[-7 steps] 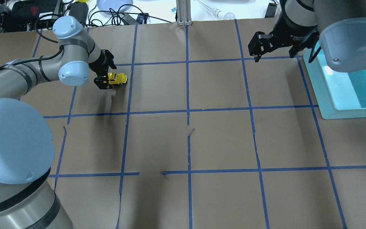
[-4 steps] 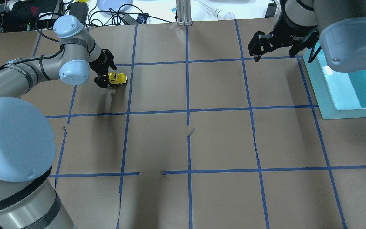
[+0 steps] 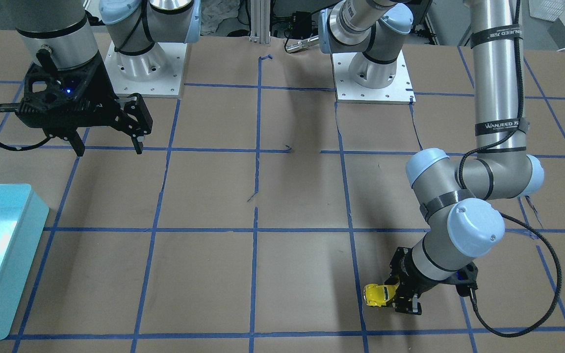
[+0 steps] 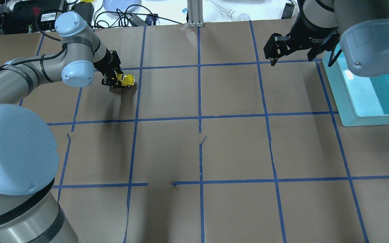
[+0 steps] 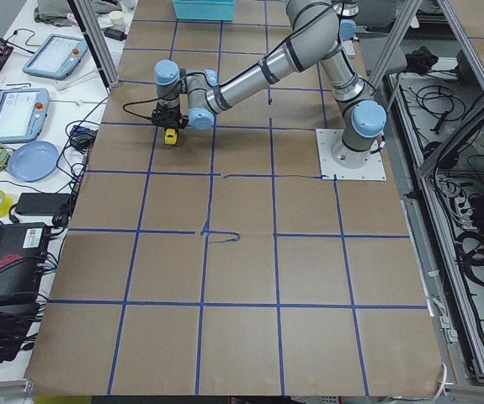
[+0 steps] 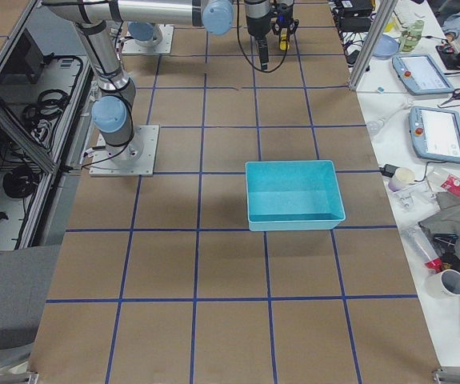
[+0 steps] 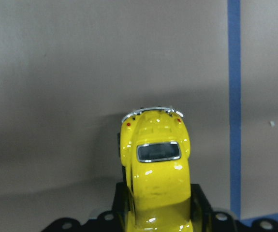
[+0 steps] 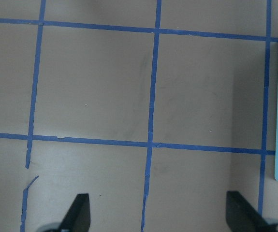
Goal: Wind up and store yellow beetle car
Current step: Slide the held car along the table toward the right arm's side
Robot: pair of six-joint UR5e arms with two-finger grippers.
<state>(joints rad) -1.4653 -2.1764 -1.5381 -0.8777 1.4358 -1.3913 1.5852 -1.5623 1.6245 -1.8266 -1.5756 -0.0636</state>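
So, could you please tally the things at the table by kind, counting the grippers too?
Toy cars: 1, the yellow beetle car
Bins: 1, the teal bin
Grippers: 2, the left gripper and the right gripper
Total: 4

- toy car (image 7: 154,164): finished in glossy yellow; dark rear window edged in silver; two small red dots at the tail.
- table (image 4: 235,148): covered in brown paper, ruled with a blue tape grid.
- bin (image 6: 296,222): turquoise.
- left arm (image 3: 496,88), right arm (image 3: 54,44): silver-grey, capped in pale blue, banded in black.
- left gripper (image 3: 399,295), right gripper (image 3: 110,148): black.
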